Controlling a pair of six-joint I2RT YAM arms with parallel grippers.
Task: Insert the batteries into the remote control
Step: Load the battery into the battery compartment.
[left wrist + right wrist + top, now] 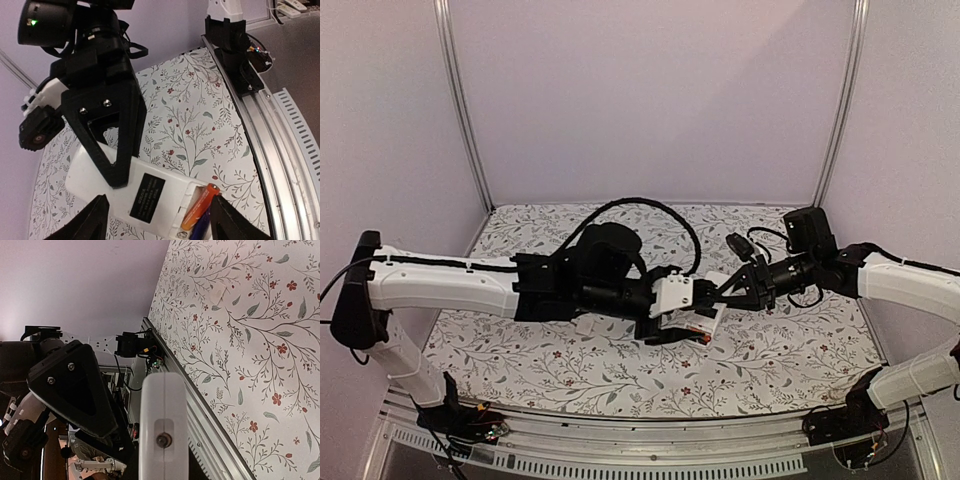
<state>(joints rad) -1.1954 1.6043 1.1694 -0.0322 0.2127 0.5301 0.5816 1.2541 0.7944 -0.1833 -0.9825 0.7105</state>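
The remote control (105, 185) is held above the table, plain white back up, with a black label and an open recess at one end. A reddish-orange battery (200, 206) and a dark blue battery (200, 231) lie side by side in that recess. My left gripper (160, 217) is open around the remote at the recess end, one finger on each side. My right gripper (722, 293) is shut on the other end, with one black finger (116, 150) lying over the back. The right wrist view shows the remote end-on (162, 425).
A small flat white plastic piece (217, 292) lies on the floral table cover, under the left arm in the top view (587, 325). The metal rail (280, 150) runs along the table's near edge. A black cable (640, 205) loops over the middle of the table.
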